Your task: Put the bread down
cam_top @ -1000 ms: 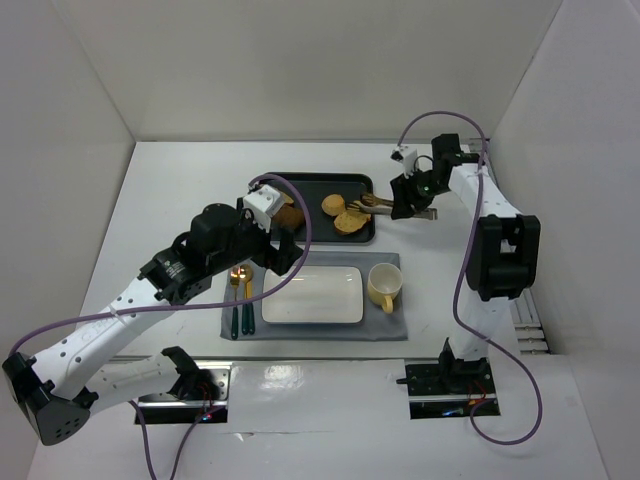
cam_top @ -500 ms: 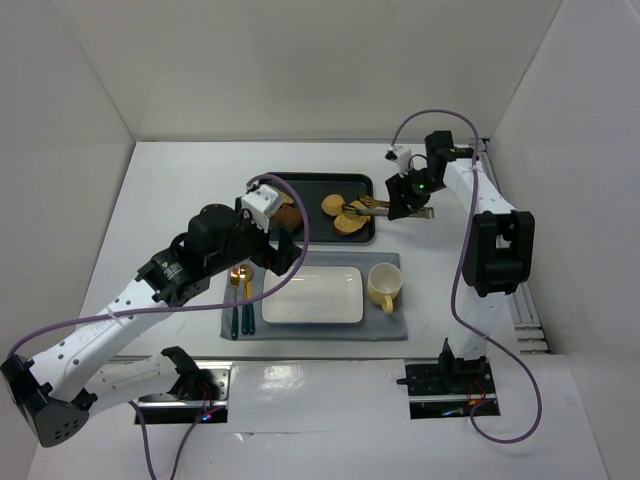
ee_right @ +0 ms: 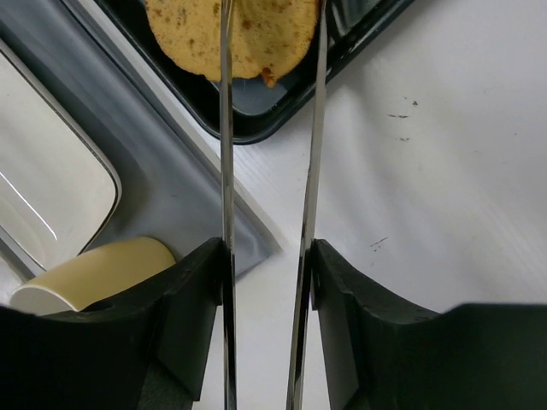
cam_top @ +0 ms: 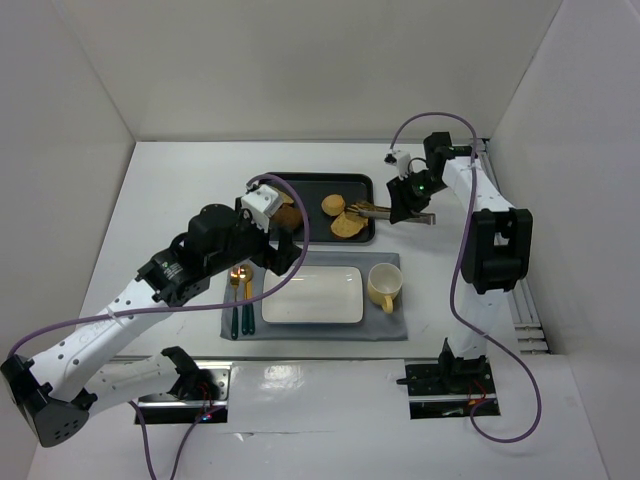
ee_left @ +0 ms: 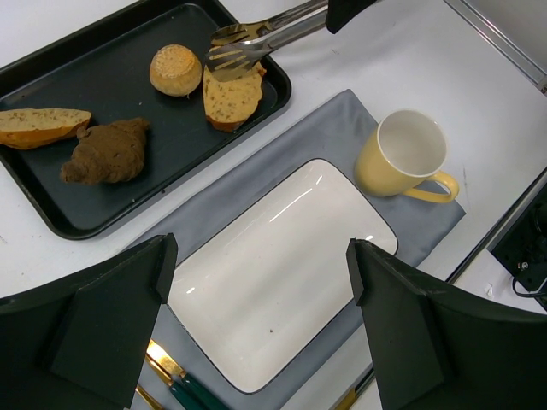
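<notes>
Right hand [ee_right: 265, 329] clenches tongs [ee_right: 226, 171] whose tips flank the bread [ee_right: 265, 26] on the black tray [ee_left: 175, 141].

Mirror-bright, the polished metal tongs [ee_right: 226, 171] sit between the matt black plastic fingers [ee_right: 192, 290] of my right end effector [ee_right: 267, 265]. The flat golden-brown bread slice [ee_left: 231, 98] shows a rough, speckled crumb against the smooth black tray [ee_left: 102, 94], dull in sheen. A glossy white rectangular plate [ee_left: 282, 273] and glazed pale-yellow mug [ee_left: 402, 162] rest on a soft grey cloth mat [ee_left: 333, 128]; the white matt counter [ee_right: 427, 128] is scuffed.
</notes>
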`<state>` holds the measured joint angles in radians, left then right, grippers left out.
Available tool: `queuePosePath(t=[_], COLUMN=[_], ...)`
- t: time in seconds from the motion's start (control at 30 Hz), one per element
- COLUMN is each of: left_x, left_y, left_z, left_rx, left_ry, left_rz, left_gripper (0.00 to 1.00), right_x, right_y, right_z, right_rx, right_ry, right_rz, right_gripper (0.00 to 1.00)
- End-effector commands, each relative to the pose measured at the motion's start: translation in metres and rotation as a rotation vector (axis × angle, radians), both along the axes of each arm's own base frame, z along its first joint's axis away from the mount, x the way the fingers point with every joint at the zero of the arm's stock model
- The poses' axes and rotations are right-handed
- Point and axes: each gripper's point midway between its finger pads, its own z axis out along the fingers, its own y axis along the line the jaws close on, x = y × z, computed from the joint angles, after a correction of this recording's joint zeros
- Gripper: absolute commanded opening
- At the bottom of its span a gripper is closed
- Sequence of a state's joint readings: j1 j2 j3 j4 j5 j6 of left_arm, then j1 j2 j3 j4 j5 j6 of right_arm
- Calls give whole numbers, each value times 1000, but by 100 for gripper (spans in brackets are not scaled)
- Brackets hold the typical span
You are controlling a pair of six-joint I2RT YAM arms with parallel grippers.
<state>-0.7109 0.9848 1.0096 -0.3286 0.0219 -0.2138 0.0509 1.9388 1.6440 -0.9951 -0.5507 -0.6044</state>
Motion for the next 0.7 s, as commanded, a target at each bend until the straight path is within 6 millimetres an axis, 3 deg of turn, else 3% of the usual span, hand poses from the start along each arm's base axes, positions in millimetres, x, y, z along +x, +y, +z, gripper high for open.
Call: queuePosePath(t=[0.0,0.33,0.67], left_x=[3,2,3], left_y=[0,1,2], left_z=[17,18,18], left_rx=[-39,-45,-43], left_ry=[-54,-61,-63], left_rz=[9,9,18], left_gripper=[100,100,100], right_x=[-4,-6,-11], right_y=[9,9,11], right_z=[11,9,10], right_rx=[26,24,39], right_ry=[14,29,43], right_rz=[29,36,48], right_gripper=[51,36,28])
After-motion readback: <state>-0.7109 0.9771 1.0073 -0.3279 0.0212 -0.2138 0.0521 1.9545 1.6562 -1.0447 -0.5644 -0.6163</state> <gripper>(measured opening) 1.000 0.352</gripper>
